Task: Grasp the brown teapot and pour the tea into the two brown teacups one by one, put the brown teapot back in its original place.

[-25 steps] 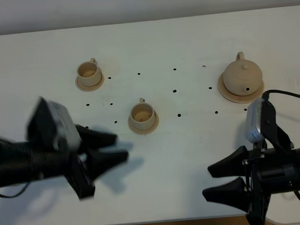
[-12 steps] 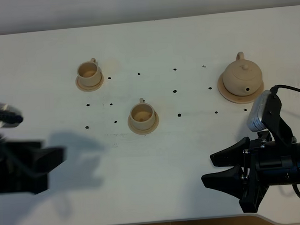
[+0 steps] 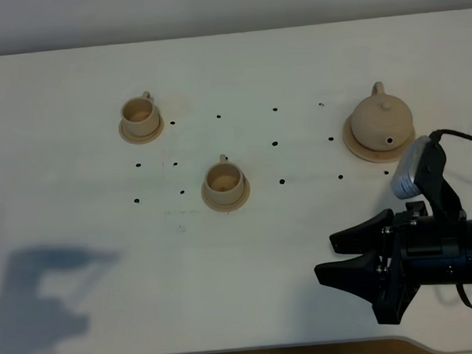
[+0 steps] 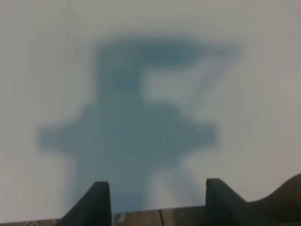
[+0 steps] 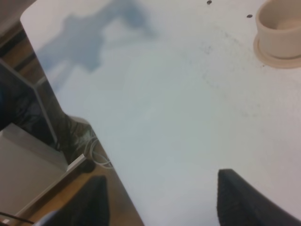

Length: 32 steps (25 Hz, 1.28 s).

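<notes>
The brown teapot [image 3: 381, 120] sits upright on its wide round saucer [image 3: 354, 147], the original place, at the back right of the white table. One brown teacup [image 3: 140, 113] stands on its saucer at the back left. The other teacup [image 3: 223, 180] [image 5: 281, 22] stands on its saucer near the middle. My right gripper [image 3: 327, 257] [image 5: 164, 197] hangs open near the front right, pointing left, well short of the teapot and holding nothing. My left gripper [image 4: 157, 202] appears only in the left wrist view, its fingers apart over bare table.
Small black dots [image 3: 275, 143] mark the tabletop between the cups and the teapot. An arm's shadow [image 3: 45, 287] falls at the front left. The table's front edge [image 3: 267, 353] runs close to the right gripper; floor and cables [image 5: 89, 146] lie beyond it.
The left arm has drawn back to the left and out of the exterior high view, leaving only its shadow. The right gripper has shifted slightly toward the back and stays open.
</notes>
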{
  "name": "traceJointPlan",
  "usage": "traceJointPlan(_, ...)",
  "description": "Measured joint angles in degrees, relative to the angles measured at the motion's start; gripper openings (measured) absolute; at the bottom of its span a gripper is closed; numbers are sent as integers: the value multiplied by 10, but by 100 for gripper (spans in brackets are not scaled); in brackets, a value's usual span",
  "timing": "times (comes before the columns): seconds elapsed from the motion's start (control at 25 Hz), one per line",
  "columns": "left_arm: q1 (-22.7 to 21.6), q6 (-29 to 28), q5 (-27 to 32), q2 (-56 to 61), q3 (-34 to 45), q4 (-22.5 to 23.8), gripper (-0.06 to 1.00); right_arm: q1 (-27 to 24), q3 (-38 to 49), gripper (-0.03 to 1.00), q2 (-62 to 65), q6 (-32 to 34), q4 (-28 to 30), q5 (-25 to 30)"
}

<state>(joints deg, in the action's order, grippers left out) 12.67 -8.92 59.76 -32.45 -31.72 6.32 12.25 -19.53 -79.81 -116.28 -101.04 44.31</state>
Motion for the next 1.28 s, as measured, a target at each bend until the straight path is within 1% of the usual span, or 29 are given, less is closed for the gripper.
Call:
traceJointPlan(0.08, 0, 10, 0, 22, 16, -1, 49, 0, -5, 51, 0, 0, -2, 1)
traceJointPlan(0.2, 0, 21, 1, 62, 22, -13, 49, 0, -10, 51, 0, -2, -4, 2)
traceJointPlan(0.28, 0, 37, 0, 88, 22, -27, 49, 0, -13, 51, 0, -2, -6, 2)
traceJointPlan(0.48, 0, 100, 0, 151, 24, -77, 49, 0, -13, 51, 0, -2, -7, 2)
traceJointPlan(0.68, -3, 118, 0, 189, 25, -93, 49, 0, -13, 51, 0, -2, -12, 2)
traceJointPlan(0.8, -35, 120, 0, 218, 26, -95, 49, 0, -15, 51, 0, -3, -15, 2)
traceJointPlan(0.92, -87, 120, 0, 253, 26, -95, 49, 0, -17, 51, 0, -3, -19, 3)
traceJointPlan(1.04, -121, 120, 0, 295, 27, -95, 49, 0, -17, 51, 0, -3, -22, 4)
traceJointPlan(1.16, -130, 120, 0, 324, 27, -96, 49, 0, -18, 51, 0, -3, -22, 5)
traceJointPlan(1.28, -131, 120, 0, 326, 27, -96, 49, 0, -24, 51, 0, 1, -22, 10)
